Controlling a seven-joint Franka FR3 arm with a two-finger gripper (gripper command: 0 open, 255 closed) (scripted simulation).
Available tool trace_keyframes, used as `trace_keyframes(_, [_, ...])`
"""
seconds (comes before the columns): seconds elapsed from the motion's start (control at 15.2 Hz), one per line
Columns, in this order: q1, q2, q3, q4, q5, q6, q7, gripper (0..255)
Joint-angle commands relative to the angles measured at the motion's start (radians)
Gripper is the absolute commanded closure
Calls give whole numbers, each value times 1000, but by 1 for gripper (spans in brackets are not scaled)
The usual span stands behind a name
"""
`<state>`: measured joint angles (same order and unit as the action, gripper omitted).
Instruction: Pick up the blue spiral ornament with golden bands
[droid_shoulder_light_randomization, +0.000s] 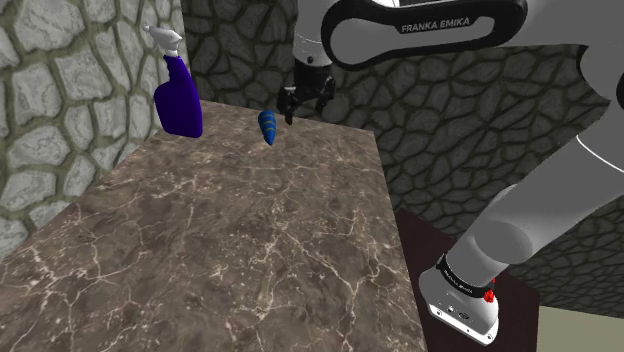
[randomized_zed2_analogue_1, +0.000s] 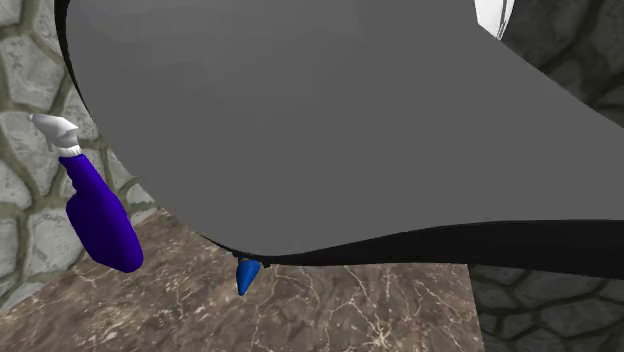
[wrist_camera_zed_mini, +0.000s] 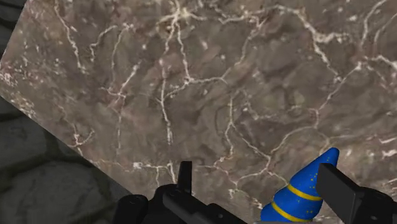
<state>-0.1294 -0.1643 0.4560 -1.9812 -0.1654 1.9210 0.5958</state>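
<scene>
From where I stand, the grab has not happened yet: this looks like the lining-up stage, just before the descent. The pincer (droid_shoulder_light_randomization: 304, 104) hangs over the far end of the marble counter (droid_shoulder_light_randomization: 230, 240), close to the stone wall (droid_shoulder_light_randomization: 420, 85), and its jaws are spread apart with nothing clasped between them.

The blue ornament (wrist_camera_zed_mini: 304, 191), a little cone ringed with gold bands, sits on the counter near that far edge. It seems to lie on its side, with its tip pointing toward the nearer stretch of marble. In the shoulder view it is just beside the pincer, a little to the left and lower. It is well apart from the blue spray bottle (droid_shoulder_light_randomization: 178, 100), which stands by the wall further to that view's left.

Looking along the pincer itself, the ornament falls inside the gap between the fingers, but far off-centre. It is hard up against one finger (wrist_camera_zed_mini: 340, 188), while the other is well apart from it. I cannot tell whether the near finger actually touches it.

To my eye, the next move calls for a small sideways shift so the cone sits midway in the gap. Then comes a drop toward the marble, and a close across the thicker banded end rather than the slippery tip.
</scene>
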Motion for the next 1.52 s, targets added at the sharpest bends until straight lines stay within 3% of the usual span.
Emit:
trace_keyframes(0.0, [-5,89,28,70,-57,4,86,0])
trace_keyframes(0.4, [40,366,48,324,-241,-36,301,0])
trace_keyframes(1.06, [43,390,39,252,-266,51,339,0])
trace_keyframes(1.12, [43,388,39,250,-265,52,340,255])
trace_keyframes(1.45, [43,389,39,251,-266,52,340,255])
